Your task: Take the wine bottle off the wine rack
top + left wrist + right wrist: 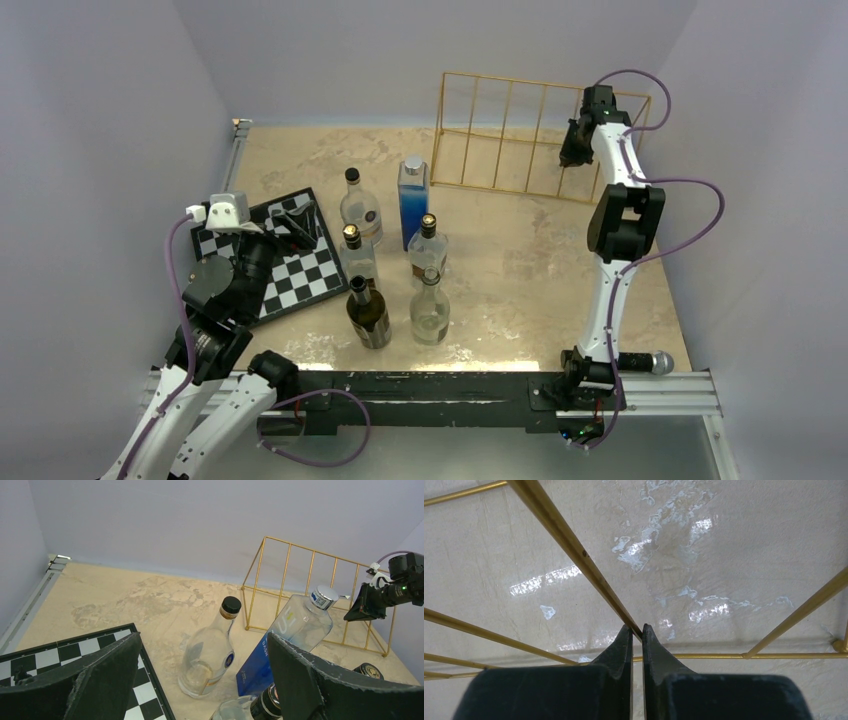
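Locating bottle: no bottle lies in the rack [504, 135] in any view. The dark bottle [368, 318], the likeliest wine bottle, stands upright on the bench [520, 260], well apart from the rack on its near-left side.
Rack: bare wire frame, upright, with only the right jaws touching it.
Right jaws: pressed together at the rack's right end, pinching one thin rod between the fingertips [624, 640], as the wrist view shows.
Other bottles: five, grouped between the dark bottle and the rack. The blue bottle [413, 195] is nearest the rack, near its left end.
Left jaws: spread wide and holding nothing, well left of the rack over the checkerboard [300, 270].
Step in hand: the grip is on wire, not glass, so the removal looks done or the grasp is misplaced.
Doing it well: part the jaws fully before the arm moves. Then back out along the gap between the rods, not across them.
Risk: the frame looks light, so a pull while the rod is pinched would probably drag or tip it toward the blue bottle.
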